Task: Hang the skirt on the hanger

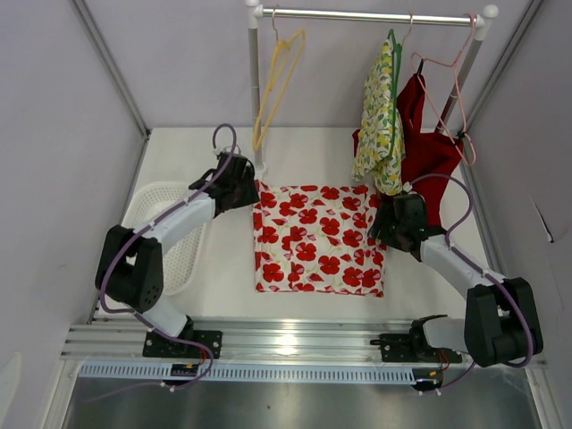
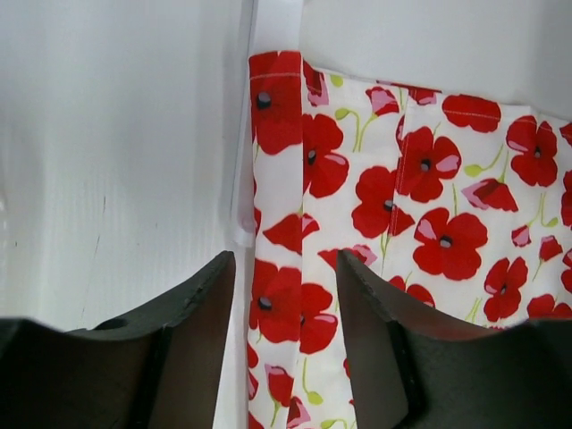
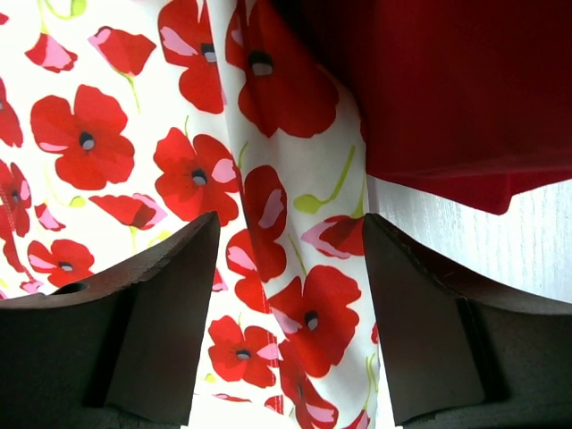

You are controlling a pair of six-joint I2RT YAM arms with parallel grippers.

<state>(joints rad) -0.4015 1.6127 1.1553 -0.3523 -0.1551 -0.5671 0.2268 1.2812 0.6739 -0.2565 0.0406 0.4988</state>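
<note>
Both arm bases sit at the near edge of the table [image 1: 223, 277], and each arm reaches to one side of the poppy-print skirt [image 1: 317, 237], which lies flat in the middle. The left fingers [image 1: 243, 188] are at its far left corner and the right fingers [image 1: 389, 223] at its right edge. A yellow hanger [image 1: 277, 85] hangs on the rail [image 1: 375, 15], apart from two hung garments.

Seen from the left wrist, the left fingers [image 2: 192, 349] stand well apart, gripping nothing, straddling the edge of the skirt [image 2: 402, 206].

Seen from the right wrist, the right fingers [image 3: 179, 295] are likewise spread wide and empty above the skirt [image 3: 134, 152], beside a red garment [image 3: 447, 89].
</note>
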